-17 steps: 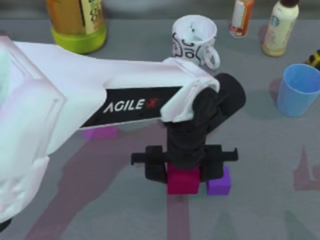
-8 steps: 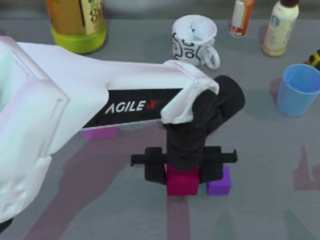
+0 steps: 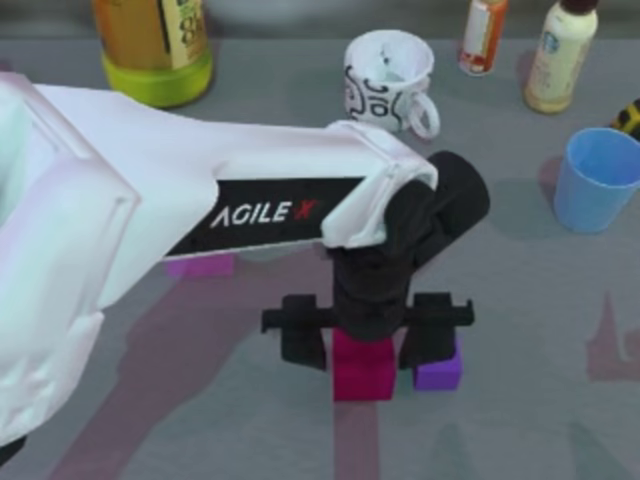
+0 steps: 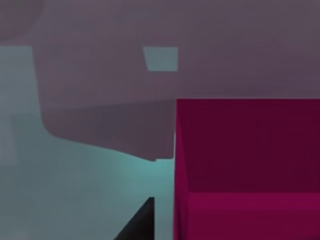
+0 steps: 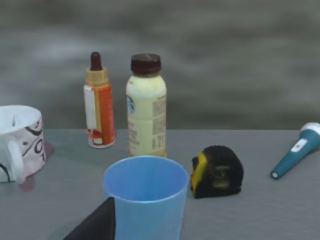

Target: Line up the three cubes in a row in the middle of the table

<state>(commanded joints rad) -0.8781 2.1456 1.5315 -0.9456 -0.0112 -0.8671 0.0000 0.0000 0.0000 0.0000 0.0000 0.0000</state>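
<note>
- The left arm reaches in from the left side of the table (image 3: pixel 540 300), and the left gripper (image 3: pixel 366 340) hangs right over the dark magenta cube (image 3: pixel 363 366) in the middle of the near half.
- Its jaws are spread wide, one black finger (image 3: pixel 303 343) standing off the cube's left face and the other on the right side, with a visible gap on the left.
- So the magenta cube sits on the table between the fingers, not clamped.
- Just to its right, the small deep purple cube (image 3: pixel 440 370) sits close beside it, partly under the right finger; whether the two cubes touch cannot be made out.
- The large light pink-violet cube (image 3: pixel 202 265) is well apart, off to the left and a bit farther back, mostly hidden beneath the white arm.
- In the left wrist view the magenta cube (image 4: pixel 247 170) fills one side of the picture, resting on the table under heavy shadow.
- The right arm is parked off at the right; its fingers cannot be judged from these views.
- Along the far edge stand a patterned white mug (image 3: pixel 388 80), a green-based bottle (image 3: pixel 155 45), an orange dropper bottle (image 3: pixel 483 35) and a cream bottle (image 3: pixel 562 55).
- A blue cup (image 3: pixel 598 178) sits at the right.
- The right wrist view also takes in a black-and-yellow tape measure (image 5: pixel 216 171) behind the blue cup (image 5: pixel 146 197).
</note>
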